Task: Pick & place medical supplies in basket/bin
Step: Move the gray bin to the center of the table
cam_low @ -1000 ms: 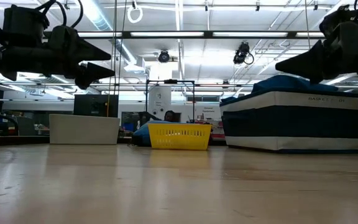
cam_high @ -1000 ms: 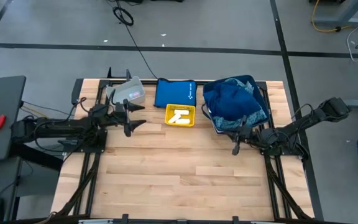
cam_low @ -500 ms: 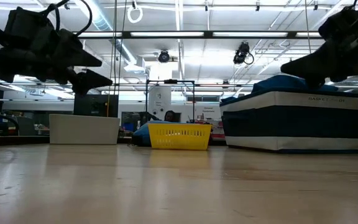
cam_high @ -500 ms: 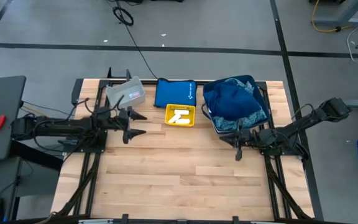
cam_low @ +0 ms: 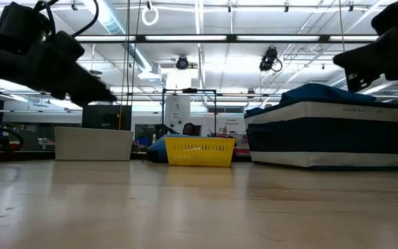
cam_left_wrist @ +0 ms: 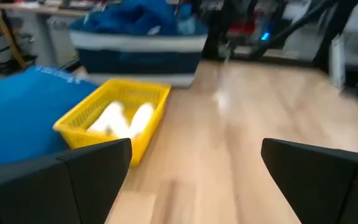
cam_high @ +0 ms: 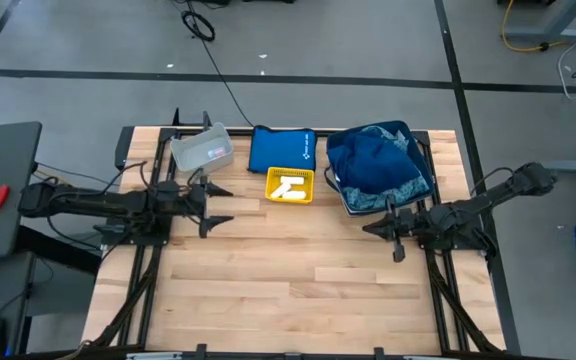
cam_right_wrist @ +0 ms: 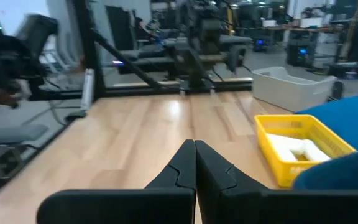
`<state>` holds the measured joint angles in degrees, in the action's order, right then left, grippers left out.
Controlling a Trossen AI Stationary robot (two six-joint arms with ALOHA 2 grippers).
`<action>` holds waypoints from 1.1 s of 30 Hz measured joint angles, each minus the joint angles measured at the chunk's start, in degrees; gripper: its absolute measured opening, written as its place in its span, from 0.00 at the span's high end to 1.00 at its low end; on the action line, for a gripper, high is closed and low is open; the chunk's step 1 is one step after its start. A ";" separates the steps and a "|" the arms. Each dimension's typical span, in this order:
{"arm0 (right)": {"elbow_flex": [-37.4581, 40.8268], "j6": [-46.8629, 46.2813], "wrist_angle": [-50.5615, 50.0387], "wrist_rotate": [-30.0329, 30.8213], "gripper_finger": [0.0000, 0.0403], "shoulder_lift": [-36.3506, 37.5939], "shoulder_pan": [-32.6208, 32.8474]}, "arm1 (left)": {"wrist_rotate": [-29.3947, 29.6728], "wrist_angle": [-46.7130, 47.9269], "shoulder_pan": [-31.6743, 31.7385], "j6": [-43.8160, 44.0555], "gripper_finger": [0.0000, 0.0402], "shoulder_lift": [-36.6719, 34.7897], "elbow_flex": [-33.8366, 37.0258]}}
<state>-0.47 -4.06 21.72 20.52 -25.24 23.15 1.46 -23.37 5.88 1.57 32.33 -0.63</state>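
The small yellow basket [cam_high: 290, 185] stands on the table and holds white rolls [cam_left_wrist: 122, 117]. To its right stands a large dark bin [cam_high: 380, 165] heaped with dark-blue cloth and a patterned light-blue cloth. My left gripper [cam_high: 226, 205] hovers open over the table, left of the yellow basket [cam_left_wrist: 114, 115], its fingers far apart. My right gripper [cam_high: 370, 228] is shut on nothing above the table, just near of the large bin. It points toward the table's left, with the basket [cam_right_wrist: 303, 146] ahead of it. No vials show.
A grey bin [cam_high: 203, 150] stands at the far left. The flat blue pouch [cam_high: 281, 148] with a white logo lies between it and the large bin. Bare wooden tabletop [cam_high: 288, 280] spreads across the near half. Metal frame rails run along both sides.
Both grippers have drifted a little toward the table's near edge. The left one has drawn away from the grey bin, the right one away from the large bin. Nothing on the table has moved.
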 joint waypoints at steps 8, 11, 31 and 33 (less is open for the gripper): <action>0.00 -0.11 -11.54 0.37 1.00 14.62 6.03 | 7.58 20.55 -4.30 -3.57 0.10 -7.04 -6.71; 0.00 -0.08 -14.52 1.68 1.00 18.49 7.74 | 10.52 24.42 -5.28 -4.67 0.10 -10.88 -8.67; 0.00 0.58 -17.82 12.02 1.00 21.16 9.30 | 13.58 26.29 -5.54 -7.51 0.10 -17.85 -8.58; 0.00 0.66 -17.87 12.04 0.99 21.16 9.30 | 13.58 26.25 -5.54 -6.91 0.10 -17.83 -8.58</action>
<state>-0.47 -3.40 3.85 32.56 -4.08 32.45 15.05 2.88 0.34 -5.33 14.50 -9.21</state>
